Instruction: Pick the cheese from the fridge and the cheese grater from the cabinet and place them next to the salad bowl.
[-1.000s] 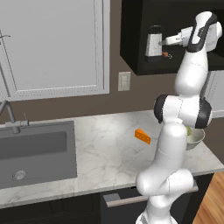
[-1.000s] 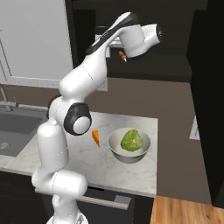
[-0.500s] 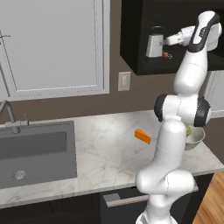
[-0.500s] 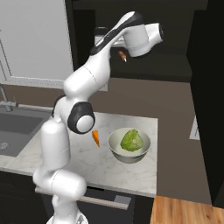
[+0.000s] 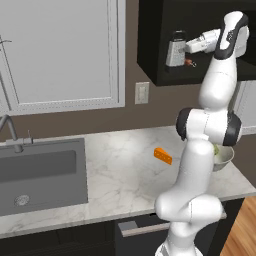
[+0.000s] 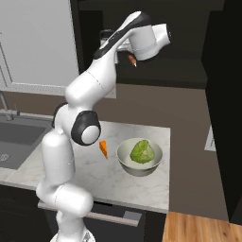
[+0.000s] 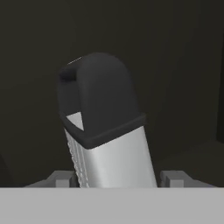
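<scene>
The fingers [image 7: 118,178] stand one on each side of the cheese grater [image 7: 105,131] in the hand view, their grey tips showing just beside its silver body at the bottom, with the black handle rising above them. Whether the fingers already press on the metal or are a little apart from it cannot be told. Since the earlier picture the fingers have drawn inward from their widest spread toward the grater's sides.

From left to right in the left base view: the grey sink [image 5: 40,172] is set in the marble table [image 5: 120,185], under the white-panelled cabinet [image 5: 60,50]. The cheese [image 5: 163,155], an orange wedge, lies on the table near the arm, in the same place as before. Above it, in the dark cabinet [image 5: 150,45], the cheese grater [image 5: 175,50] stands upright on the cabinet floor with the fingers [image 5: 186,48] reaching in level at its side. A small reddish item [image 5: 188,62] lies just beside the grater's foot. The grater has shifted slightly from where it stood a moment ago. Farther right the salad bowl [image 5: 223,159] peeks out from behind the arm.

In the right base view the cheese [image 6: 103,149] lies near the salad bowl [image 6: 140,158], to its left, both on the table.
</scene>
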You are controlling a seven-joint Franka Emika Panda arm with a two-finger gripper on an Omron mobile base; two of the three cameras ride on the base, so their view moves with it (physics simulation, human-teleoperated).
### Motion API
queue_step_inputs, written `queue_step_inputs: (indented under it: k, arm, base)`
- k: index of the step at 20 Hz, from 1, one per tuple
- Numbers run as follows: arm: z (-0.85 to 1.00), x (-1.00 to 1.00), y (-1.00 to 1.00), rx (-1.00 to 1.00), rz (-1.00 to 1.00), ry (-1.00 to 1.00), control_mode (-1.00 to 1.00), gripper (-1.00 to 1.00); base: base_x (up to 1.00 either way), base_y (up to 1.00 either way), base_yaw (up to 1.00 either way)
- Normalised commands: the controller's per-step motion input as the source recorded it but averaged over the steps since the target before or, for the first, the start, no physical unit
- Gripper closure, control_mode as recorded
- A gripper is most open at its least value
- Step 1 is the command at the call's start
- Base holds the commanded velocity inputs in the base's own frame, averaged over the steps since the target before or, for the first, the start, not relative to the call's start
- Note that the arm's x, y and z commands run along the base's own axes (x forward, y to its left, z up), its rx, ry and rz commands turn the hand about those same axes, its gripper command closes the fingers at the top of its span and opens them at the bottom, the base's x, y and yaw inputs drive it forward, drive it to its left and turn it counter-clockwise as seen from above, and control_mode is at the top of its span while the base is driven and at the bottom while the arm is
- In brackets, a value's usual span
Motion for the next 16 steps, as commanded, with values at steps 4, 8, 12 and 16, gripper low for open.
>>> queue_step_inputs:
  k: [4, 8, 12, 16]
  arm:
    - [-0.12, -0.17, 0.14, 0.0, 0.0, -0.02, -1.0, 1.0]
    - [-0.01, -0.3, 0.0, 0.0, 0.0, -0.07, -1.0, 1.0]
    - [0.0, -0.49, 0.0, 0.0, 0.0, -0.1, -1.0, 1.0]
    - [0.06, -0.44, 0.01, 0.0, 0.0, -0.11, -1.0, 1.0]
  base:
    - [0.0, 0.0, 0.0]
    - [0.0, 0.0, 0.0]
    - [0.0, 0.0, 0.0]
    - [0.0, 0.0, 0.0]
